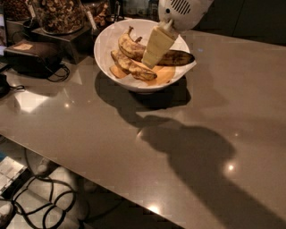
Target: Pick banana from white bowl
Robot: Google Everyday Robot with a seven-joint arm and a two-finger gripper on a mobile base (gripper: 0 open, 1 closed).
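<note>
Hovering hand (150, 58) over white bowl (103, 40), perhaps hiding banana (178, 57); jar (58, 13) behind.

White domed wrist housing (184, 11), dark vent slots (180, 5); cream tapered tool (150, 60) beneath, upper centre.

The hand (150, 61) hangs over the white bowl (105, 39), nut jar (58, 15) close beside.

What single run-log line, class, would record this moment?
stage: banana grasped | tool: tip over white bowl, holding banana | banana: in gripper, lifted over bowl
</note>
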